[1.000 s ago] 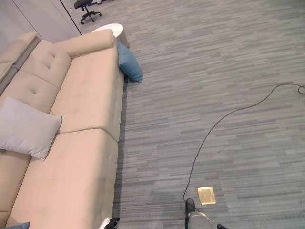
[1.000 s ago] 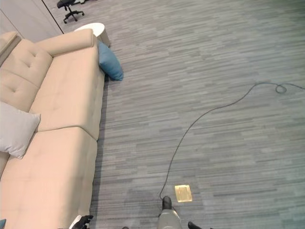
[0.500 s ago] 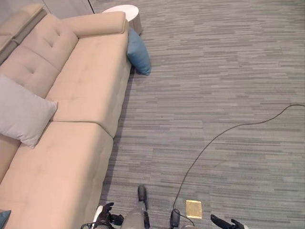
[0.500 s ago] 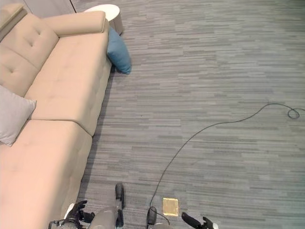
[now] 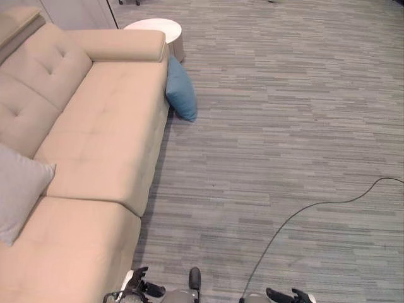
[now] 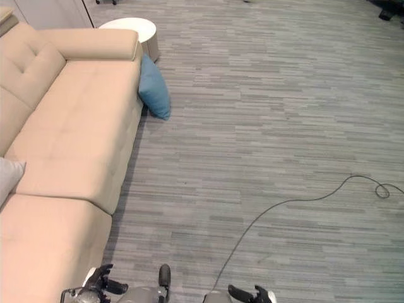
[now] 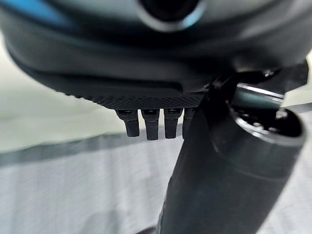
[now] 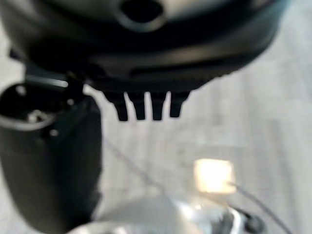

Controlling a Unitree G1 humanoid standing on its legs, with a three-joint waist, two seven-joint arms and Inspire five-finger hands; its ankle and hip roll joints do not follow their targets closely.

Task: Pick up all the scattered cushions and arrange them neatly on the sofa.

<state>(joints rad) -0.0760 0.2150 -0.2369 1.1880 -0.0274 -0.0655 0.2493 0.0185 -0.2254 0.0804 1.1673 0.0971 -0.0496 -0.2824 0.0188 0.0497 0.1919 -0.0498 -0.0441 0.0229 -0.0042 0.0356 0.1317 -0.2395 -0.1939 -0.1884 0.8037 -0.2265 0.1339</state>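
A blue cushion [image 5: 180, 92] stands on the grey carpet, leaning against the front of the beige sofa [image 5: 101, 139] just below its far armrest. A grey cushion [image 5: 17, 189] rests against the sofa's backrest at the left edge of the view. My left hand [image 5: 140, 288] hangs low at the bottom edge beside the sofa's front corner, far from the blue cushion. In its wrist view the fingers [image 7: 146, 125] are straight and hold nothing. My right hand [image 5: 288, 295] hangs over bare carpet at the bottom right, its fingers [image 8: 146, 108] straight and empty too.
A round white side table [image 5: 155, 27] stands beyond the sofa's armrest. A wide stretch of carpet lies to the right of the sofa. A brass floor plate [image 8: 213, 174] shows below my right hand.
The whole picture has shifted, so the camera has moved: the sofa and blue cushion now sit lower in view. Neither cushion has moved on its own. Both hands stay hanging and empty.
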